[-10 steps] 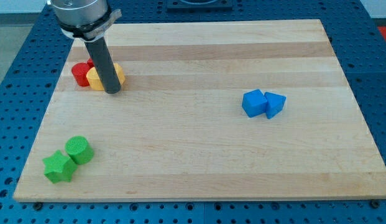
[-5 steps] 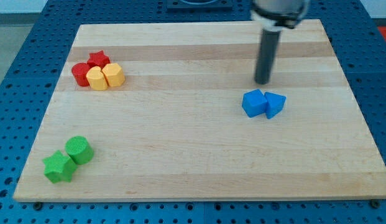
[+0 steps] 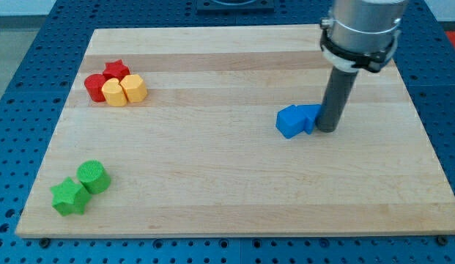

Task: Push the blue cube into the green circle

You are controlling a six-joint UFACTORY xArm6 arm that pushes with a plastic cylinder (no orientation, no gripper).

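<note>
You are looking down at a pale wooden board [image 3: 234,191] resting on a blue perforated table [image 3: 15,88]. Your arm ends in a straight dark rod, so there are no fingers to open or close and nothing is held. My tip [image 3: 327,130] rests on the board in its right half, nearer the top edge than the bottom one.

The blue cube [image 3: 289,122] sits just to the view's left of the tip. Between the cube and the rod lies a second blue block [image 3: 312,116], partly hidden by the rod, so its shape cannot be made out. It touches the cube, and the rod appears pressed against its right side.

The green circle [image 3: 93,176], a short round block, stands near the bottom left corner, well apart from the cube. A green star [image 3: 69,196] touches it on its lower left side.

Near the top left corner, four blocks cluster together: a red star [image 3: 116,70], a red round block [image 3: 94,87], a yellow heart block [image 3: 113,93] and a yellow hexagon block [image 3: 133,89].
</note>
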